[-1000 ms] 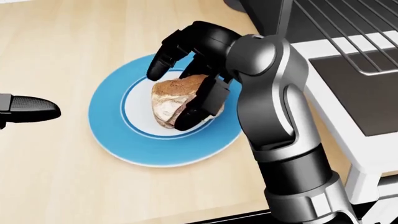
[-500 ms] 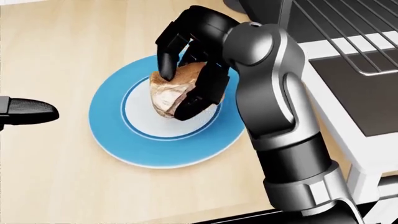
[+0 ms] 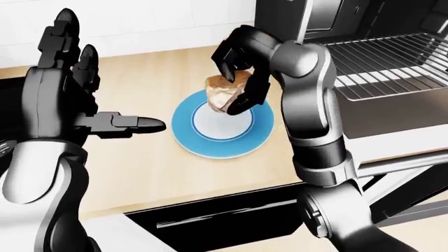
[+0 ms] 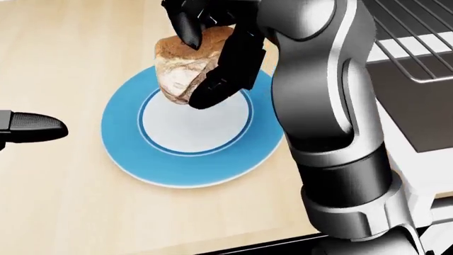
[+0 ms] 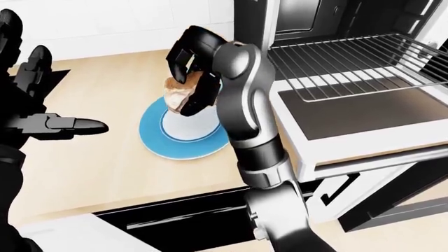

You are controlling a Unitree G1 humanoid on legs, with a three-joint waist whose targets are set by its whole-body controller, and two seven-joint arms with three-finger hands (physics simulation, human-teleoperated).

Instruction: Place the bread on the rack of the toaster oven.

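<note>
The bread (image 4: 185,62), a brown crusty chunk, hangs above the blue and white plate (image 4: 142,154) with my right hand (image 4: 205,56) shut on it. In the left-eye view the bread (image 3: 222,90) is clear of the plate (image 3: 210,144). The toaster oven stands to the right with its door (image 5: 364,113) folded down and its wire rack (image 5: 350,60) pulled out and bare. My left hand (image 3: 98,105) is held up at the left, open, fingers spread, thumb pointing toward the plate.
The plate rests on a light wooden counter (image 4: 63,202). A dark opening (image 3: 231,210) lies below the counter's near edge. A white wall (image 3: 161,21) backs the counter. The oven's open door juts out at the right of the counter.
My right hand closed round the bread on the plate and has lifted it up off the plate. The left hand has stayed in place.
</note>
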